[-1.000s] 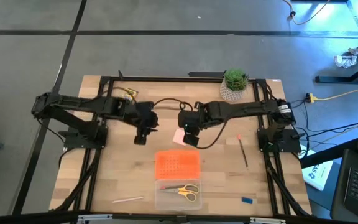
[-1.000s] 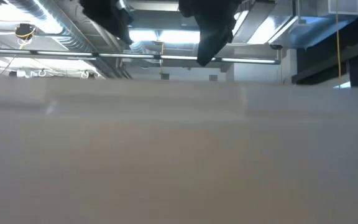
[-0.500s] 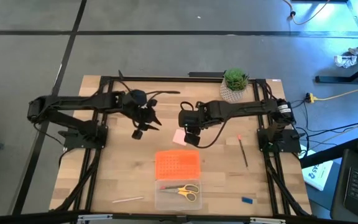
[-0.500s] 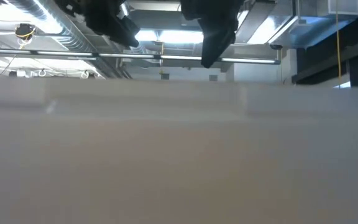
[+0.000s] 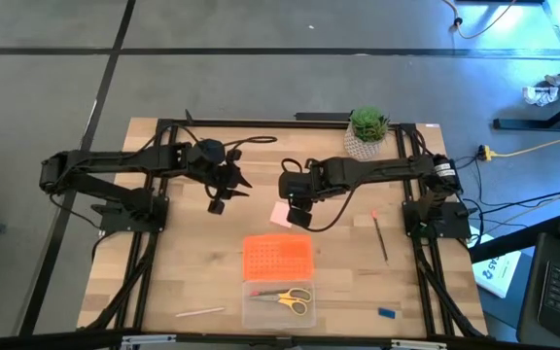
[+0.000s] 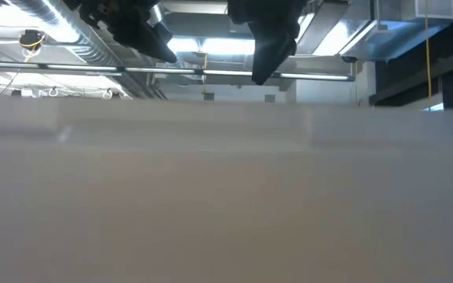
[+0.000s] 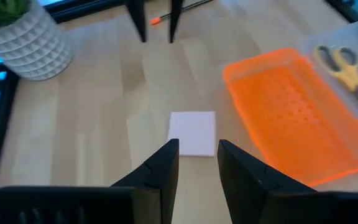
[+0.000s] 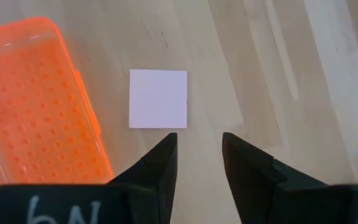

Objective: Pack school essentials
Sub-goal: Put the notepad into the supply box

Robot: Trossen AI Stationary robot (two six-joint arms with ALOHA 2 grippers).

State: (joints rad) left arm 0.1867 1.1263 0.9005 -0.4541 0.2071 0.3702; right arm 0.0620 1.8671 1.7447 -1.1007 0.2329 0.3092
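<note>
The pale pink square pad (image 5: 280, 214) lies flat on the table and also shows in the wrist views (image 7: 192, 132) (image 8: 158, 98). My right gripper (image 5: 299, 216) (image 8: 199, 138) hovers open just right of the pad. My left gripper (image 5: 227, 196) (image 7: 197, 146) is open, raised and left of the pad, looking toward it. The yellow-handled scissors (image 5: 288, 297) lie in the clear case (image 5: 251, 309). A thin pencil (image 5: 380, 236), a white pen (image 5: 199, 312) and the tiny blue piece (image 5: 387, 313) lie on the table. The crayon box does not show.
The orange lid (image 5: 278, 258) lies flat at the case's far side, just near of the pad. The potted plant (image 5: 367, 131) stands at the far edge. Black frame rails (image 5: 261, 122) border the table. A pale blurred surface (image 6: 226, 204) fills most of the low view.
My left gripper has shifted slightly toward the table's far side, and its wrist has turned so that the fingers point toward the right side. The right arm and the things on the table have kept still.
</note>
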